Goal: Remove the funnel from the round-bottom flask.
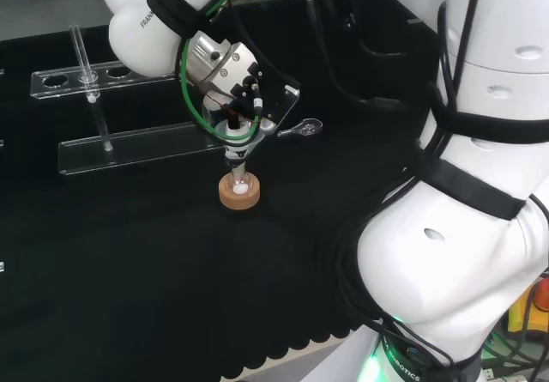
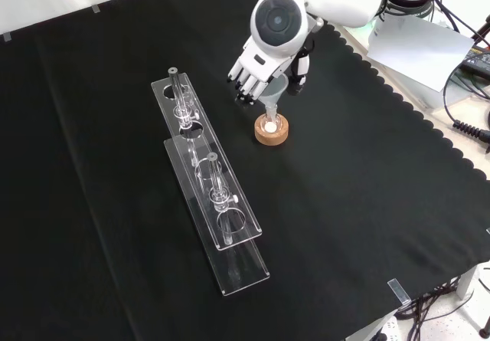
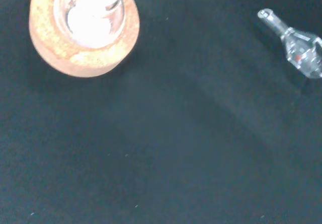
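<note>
Hand at funnel; stopper nearby, racks apart.

White arm, black-and-white hand.
Look at those rounded glossy white links, black bands strapped around them, black and green cables running along, a round grey cap on one link, a silver wrist piece, green light glowing at the base.

Funnel in flask on cork ring
</note>
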Robot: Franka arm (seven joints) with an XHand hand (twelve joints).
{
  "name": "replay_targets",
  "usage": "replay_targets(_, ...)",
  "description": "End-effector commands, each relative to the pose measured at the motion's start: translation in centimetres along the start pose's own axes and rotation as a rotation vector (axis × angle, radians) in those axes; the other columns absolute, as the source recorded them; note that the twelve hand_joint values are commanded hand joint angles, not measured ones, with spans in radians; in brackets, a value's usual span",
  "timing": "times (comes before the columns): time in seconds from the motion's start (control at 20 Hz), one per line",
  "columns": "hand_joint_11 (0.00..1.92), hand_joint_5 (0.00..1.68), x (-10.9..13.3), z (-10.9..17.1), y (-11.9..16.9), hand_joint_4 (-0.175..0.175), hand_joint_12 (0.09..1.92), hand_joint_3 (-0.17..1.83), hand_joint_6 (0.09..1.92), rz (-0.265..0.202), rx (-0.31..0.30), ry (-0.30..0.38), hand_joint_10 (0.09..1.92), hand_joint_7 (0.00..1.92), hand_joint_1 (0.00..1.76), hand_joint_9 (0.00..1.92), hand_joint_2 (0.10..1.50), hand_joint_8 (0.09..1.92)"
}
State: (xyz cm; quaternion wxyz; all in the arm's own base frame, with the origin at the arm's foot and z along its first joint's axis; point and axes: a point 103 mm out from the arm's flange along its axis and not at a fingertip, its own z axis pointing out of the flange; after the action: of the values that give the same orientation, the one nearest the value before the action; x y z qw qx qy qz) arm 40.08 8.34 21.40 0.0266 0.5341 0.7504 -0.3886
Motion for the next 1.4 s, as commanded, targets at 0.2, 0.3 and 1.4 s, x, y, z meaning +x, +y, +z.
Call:
replay_targets(0.2,0.54,0.66,-0.7,-2.4,-1.2,-0.012,1.24,0.44,0.43,0.016,-0.043,-0.047,0.48,0.47,0.76,0.81,0.76,0.62)
replay_targets(0.3,0.54,0.65,-0.9,-2.6,-1.4,-0.009,1.23,0.45,0.49,0.012,-0.036,-0.041,0.47,0.47,0.76,0.82,0.76,0.62)
replay_targets(1.4,0.34,0.05,-3.2,0.5,-1.7,-0.064,1.42,0.21,0.09,-0.095,-0.047,0.426,0.81,0.00,0.47,0.19,0.69,0.35)
